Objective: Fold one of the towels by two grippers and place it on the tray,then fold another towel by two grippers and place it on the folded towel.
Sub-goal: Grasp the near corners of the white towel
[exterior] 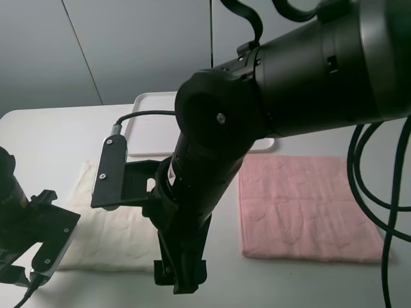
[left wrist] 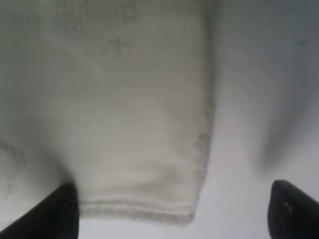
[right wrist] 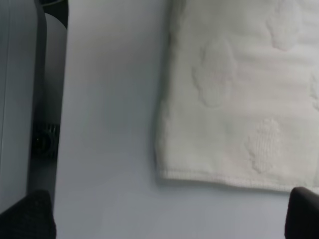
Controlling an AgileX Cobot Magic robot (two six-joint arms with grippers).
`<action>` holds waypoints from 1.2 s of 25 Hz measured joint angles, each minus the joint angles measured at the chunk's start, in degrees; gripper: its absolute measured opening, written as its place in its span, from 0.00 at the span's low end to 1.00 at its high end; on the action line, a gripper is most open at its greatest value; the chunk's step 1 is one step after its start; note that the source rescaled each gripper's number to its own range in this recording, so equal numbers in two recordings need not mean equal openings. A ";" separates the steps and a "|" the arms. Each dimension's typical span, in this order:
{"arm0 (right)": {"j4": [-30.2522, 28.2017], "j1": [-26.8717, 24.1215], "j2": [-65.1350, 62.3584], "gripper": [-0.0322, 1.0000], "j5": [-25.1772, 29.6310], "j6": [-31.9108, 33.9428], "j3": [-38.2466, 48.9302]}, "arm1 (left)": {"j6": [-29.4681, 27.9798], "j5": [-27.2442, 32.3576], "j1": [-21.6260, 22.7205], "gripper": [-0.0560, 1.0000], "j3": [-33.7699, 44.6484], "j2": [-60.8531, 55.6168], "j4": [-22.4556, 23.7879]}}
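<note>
Towel: cream square terry cloth towel (exterior: 109, 234) is lying toward the desk's (exterior: 45, 135) front left.
Hands: my left hand (left wrist: 177, 211) and right hand (right wrist: 167, 214) are hovering, fingers apart, one over each near corner.

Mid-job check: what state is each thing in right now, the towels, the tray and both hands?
Cream towel: flat on the table, not gripped.
Pink towel: flat on the table, untouched.
Tray: no towel on the part that shows; partly hidden by the right arm.
Left hand: open, at a corner of the cream towel, holding nothing.
Right hand: open, by another corner of the cream towel, holding nothing.
</note>
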 joint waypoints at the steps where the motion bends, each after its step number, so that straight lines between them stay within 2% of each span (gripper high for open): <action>1: 0.00 0.00 0.28 1.00 0.00 0.00 0.00 | 0.99 -0.14 0.00 0.99 0.42 0.00 0.00; 13: -2.58 6.31 5.44 1.00 -1.98 -0.31 -0.26 | 2.44 -2.49 0.00 0.99 2.09 -0.33 0.54; 22: -8.23 6.86 11.40 1.00 -1.83 6.67 -5.50 | 1.55 -3.09 0.00 0.99 2.09 -0.33 0.54; 30: -16.98 6.86 16.95 1.00 -0.35 14.94 -5.79 | 1.55 -3.22 0.00 0.99 2.09 -0.33 0.54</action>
